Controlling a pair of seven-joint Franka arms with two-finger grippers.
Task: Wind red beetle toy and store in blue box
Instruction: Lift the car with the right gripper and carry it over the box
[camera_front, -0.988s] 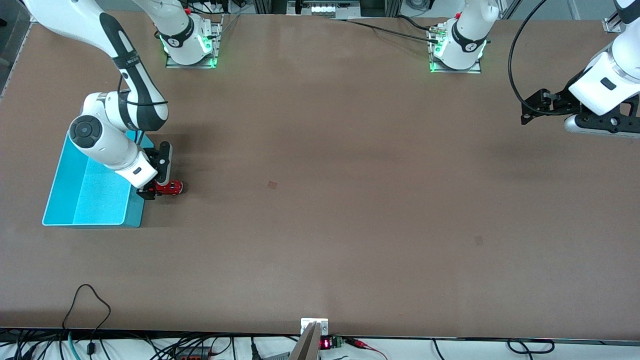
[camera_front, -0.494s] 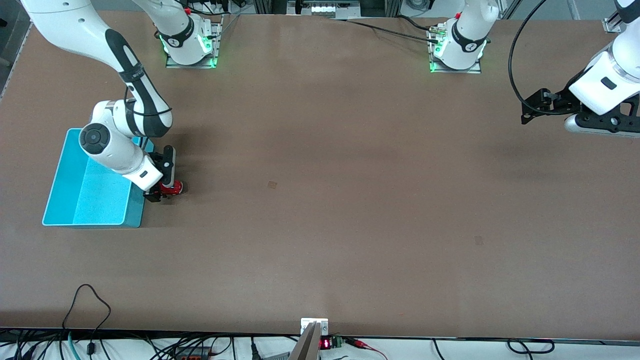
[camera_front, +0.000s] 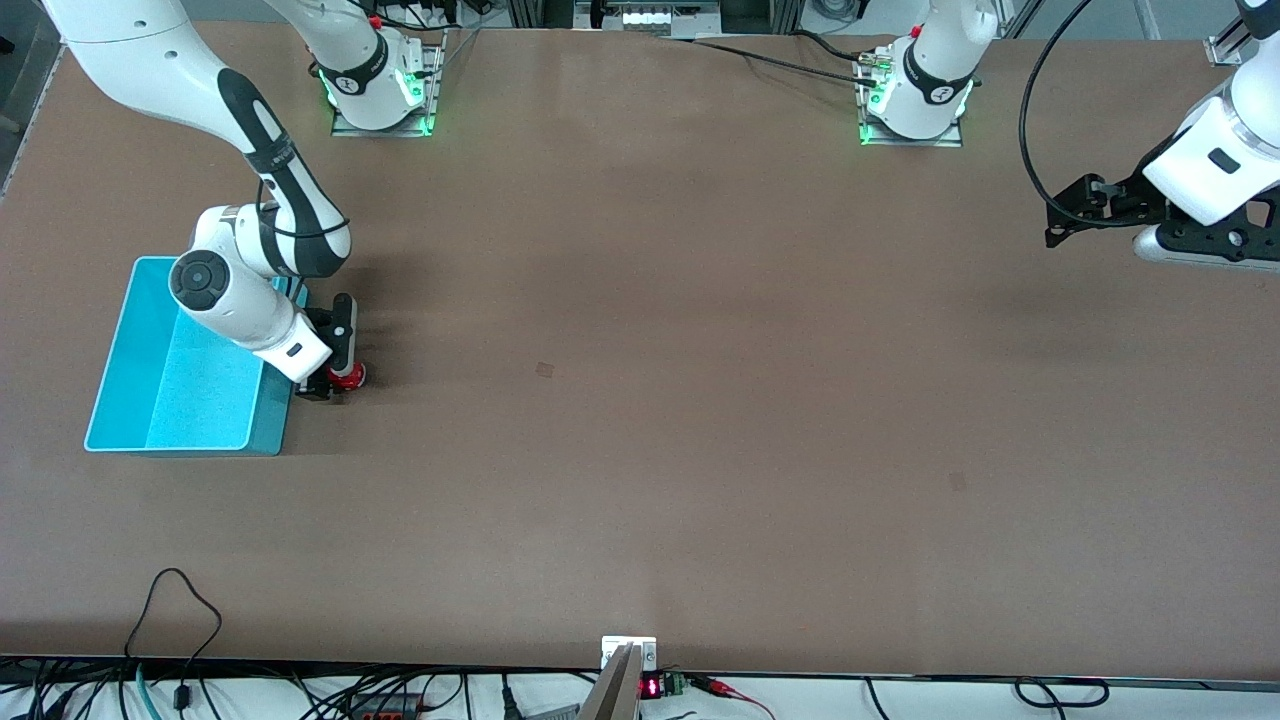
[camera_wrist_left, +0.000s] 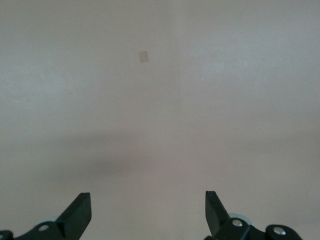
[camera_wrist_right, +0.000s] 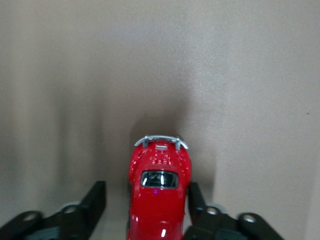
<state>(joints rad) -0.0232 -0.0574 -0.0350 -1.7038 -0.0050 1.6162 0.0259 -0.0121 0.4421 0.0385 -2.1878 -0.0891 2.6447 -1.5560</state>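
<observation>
**Toy car between the jaws, beside the box**

The right gripper (camera_wrist_right: 145, 200) is down at the bench (camera_front: 640, 420) with the red beetle toy (camera_front: 347, 377) between its jaws. In the right wrist view one finger touches the car's flank and the other stands slightly off it, so the jaws are not closed on it. The car sits on the bench just beside the blue box (camera_front: 180, 370), toward the right arm's end of the bench.

To wind it well, I judge the jaws should close squarely on the body, keep the wheels pressed to the bench, and drag the car straight along its own length; the glossy shell may slip under a loose grip.

The left gripper (camera_wrist_left: 147, 215) waits, jaws wide open, over bare bench at the left arm's end. The bench is flat, matte brown and uncluttered, with cables (camera_front: 170, 620) along the edge nearest the front camera.
</observation>
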